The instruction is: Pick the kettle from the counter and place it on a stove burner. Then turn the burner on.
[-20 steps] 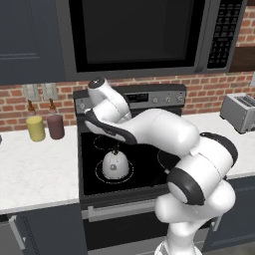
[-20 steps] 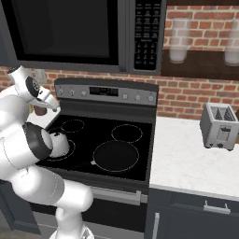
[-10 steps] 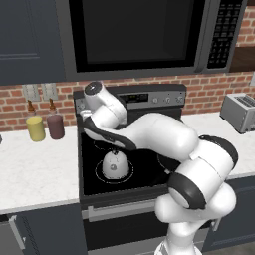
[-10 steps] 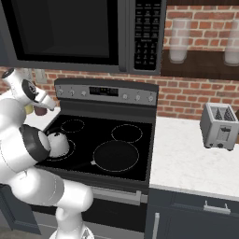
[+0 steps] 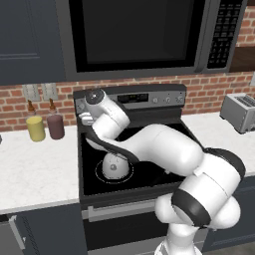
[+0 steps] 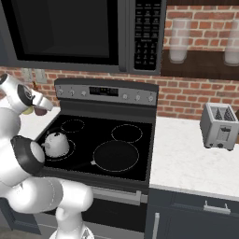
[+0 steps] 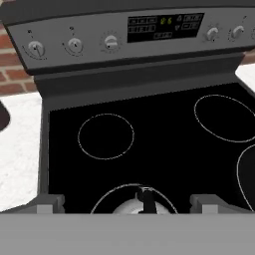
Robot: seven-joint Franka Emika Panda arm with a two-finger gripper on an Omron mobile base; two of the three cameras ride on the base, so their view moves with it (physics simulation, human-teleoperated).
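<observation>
Kettle [image 5: 115, 166] sits on front-left ring; claw [image 7: 127, 203] released, knobs [image 7: 74, 46] lie ahead, upper left of hand view.

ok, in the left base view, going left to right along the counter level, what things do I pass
Yellow bottle → maroon bottle → kettle on the stove's front left ring → toaster on the far right counter.

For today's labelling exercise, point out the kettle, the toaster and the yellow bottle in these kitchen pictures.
kettle [image 5: 115, 166]: left base view, on its pale domed body.
toaster [image 6: 218, 127]: right base view, on its silver front face.
yellow bottle [image 5: 36, 128]: left base view, on its yellow body.
</observation>
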